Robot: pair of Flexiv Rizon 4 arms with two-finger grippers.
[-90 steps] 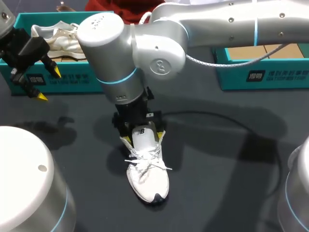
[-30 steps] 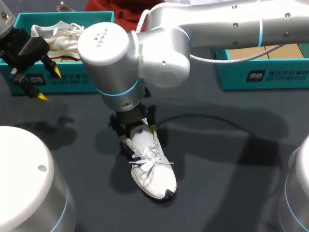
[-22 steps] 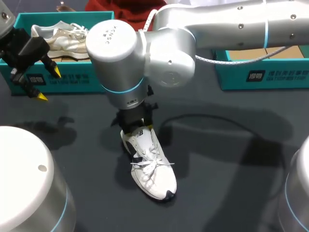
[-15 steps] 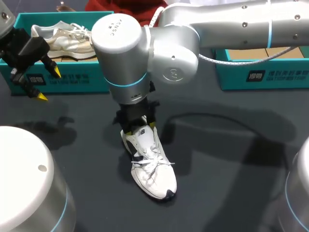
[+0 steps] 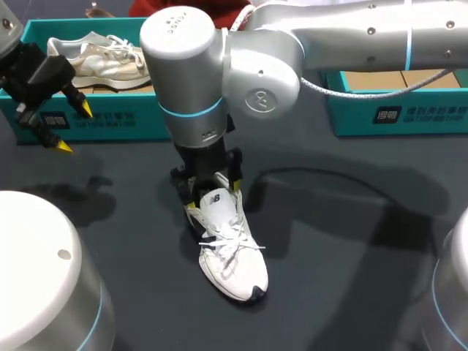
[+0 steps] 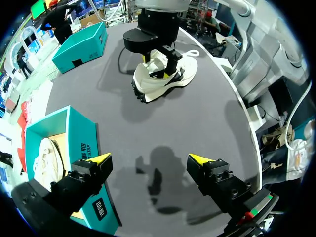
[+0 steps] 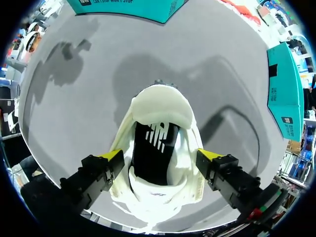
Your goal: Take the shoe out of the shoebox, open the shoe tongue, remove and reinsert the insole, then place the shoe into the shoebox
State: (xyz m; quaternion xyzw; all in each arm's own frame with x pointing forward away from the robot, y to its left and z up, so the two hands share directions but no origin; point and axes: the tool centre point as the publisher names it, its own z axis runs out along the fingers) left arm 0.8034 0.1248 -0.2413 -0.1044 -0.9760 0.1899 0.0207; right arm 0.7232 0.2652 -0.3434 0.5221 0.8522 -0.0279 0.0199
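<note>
Shoe (image 5: 230,256) is out of the box, mid-surface; over 3 s its toe swung toward the near right corner; right tool (image 5: 213,197) turned with it, now straddling the heel collar, not clenched; left tool (image 5: 75,129) released, empty, by the far left shoebox (image 5: 95,121); tongue-opening likely next.
</note>
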